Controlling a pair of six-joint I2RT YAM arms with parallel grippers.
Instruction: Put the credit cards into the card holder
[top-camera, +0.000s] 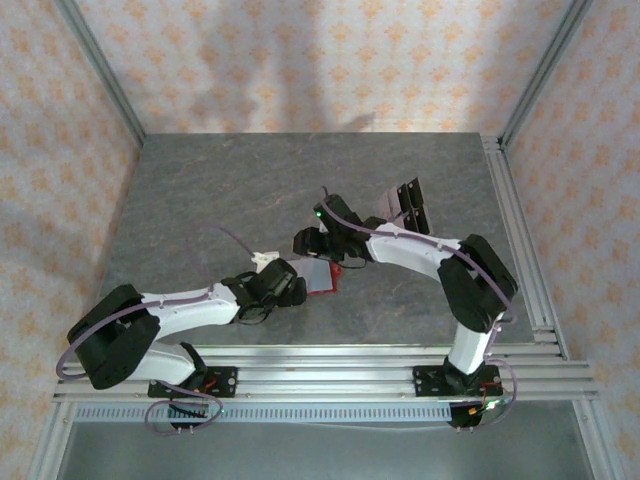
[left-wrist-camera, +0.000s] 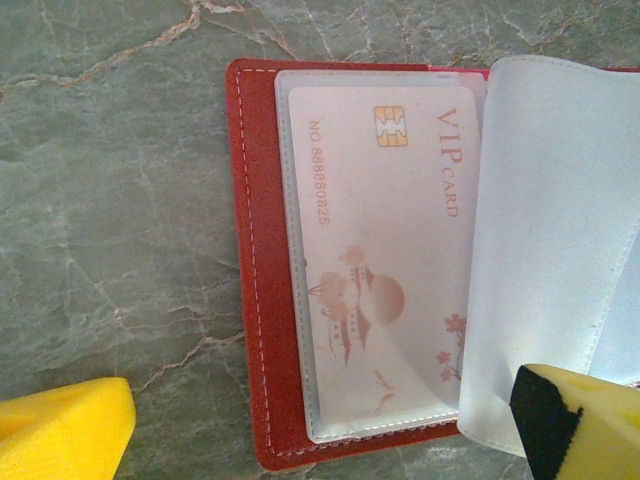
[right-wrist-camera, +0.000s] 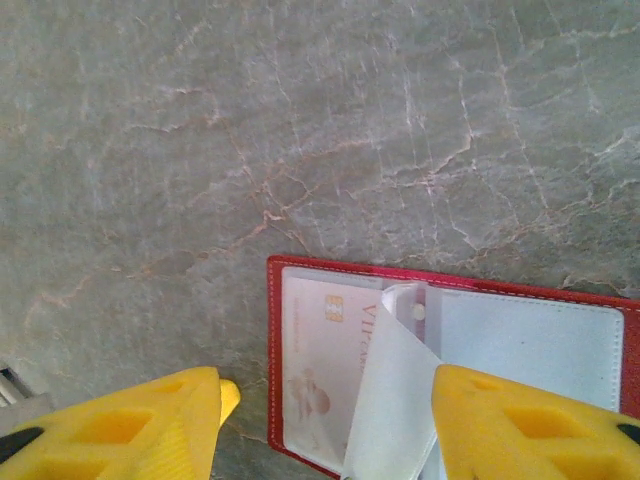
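1. Top external: the red card holder (top-camera: 322, 281) lies open on the grey table (top-camera: 220, 190), near the middle, under both arm tips. Loose credit cards (top-camera: 405, 205) lie farther back to the right, well apart from it. How wide the jaws stand can't be told here.
2. Left wrist: the left jaws are spread wide and grip nothing. A VIP card (left-wrist-camera: 385, 250) sits in the holder's clear sleeve. One yellow finger (left-wrist-camera: 575, 425) overlaps the lower corner of the pale leaf (left-wrist-camera: 555, 200); whether it touches, cannot tell.
3. Right wrist: the right jaws are partly open with nothing clamped. The pale leaf stands raised between the yellow fingers (right-wrist-camera: 130, 430). The holder lies flat on the table.
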